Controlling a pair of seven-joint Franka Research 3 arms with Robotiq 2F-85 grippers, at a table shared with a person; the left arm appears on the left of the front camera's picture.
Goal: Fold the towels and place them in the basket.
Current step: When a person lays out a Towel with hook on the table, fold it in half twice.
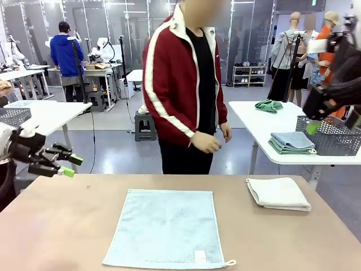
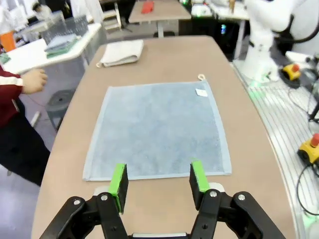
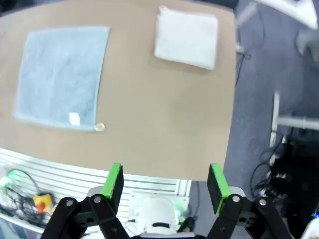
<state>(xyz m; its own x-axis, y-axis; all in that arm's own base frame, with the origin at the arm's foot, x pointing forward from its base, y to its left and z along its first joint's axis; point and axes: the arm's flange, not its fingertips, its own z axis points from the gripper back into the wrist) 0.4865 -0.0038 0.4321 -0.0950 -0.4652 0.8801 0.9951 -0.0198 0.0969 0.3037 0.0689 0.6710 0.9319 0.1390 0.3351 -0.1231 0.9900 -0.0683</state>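
The light blue towel (image 1: 166,226) lies spread flat in the middle of the bench (image 1: 56,226), with a white label and a small hanging loop (image 1: 230,262) at its near right corner. The cream-white towel (image 1: 278,193) is already folded into a thick pad and rests well apart from it, toward the far right of the bench. A dark grey mesh basket (image 1: 333,138) stands on a separate white table beyond the right end, next to a small stack of other folded cloths. Both towels look light, soft and limp. I judge they will sag and drape from whatever point is lifted, and the terry pile should hold well against green pads without slipping. The flat blue one is thin, so a pinch probably has to come down right at an edge or corner to get a finger under it. Taking two corners of one side would keep the fold square. The folded white one is better taken across its thick folded edge, so the layers do not fall open. The left end effector (image 2: 158,179) hovers above bare bench just beyond the left edge of the blue towel, its jaws partly apart, holding and touching nothing. The right end effector (image 3: 166,183) hangs high above the bench's right near side, jaws spread wide and empty.
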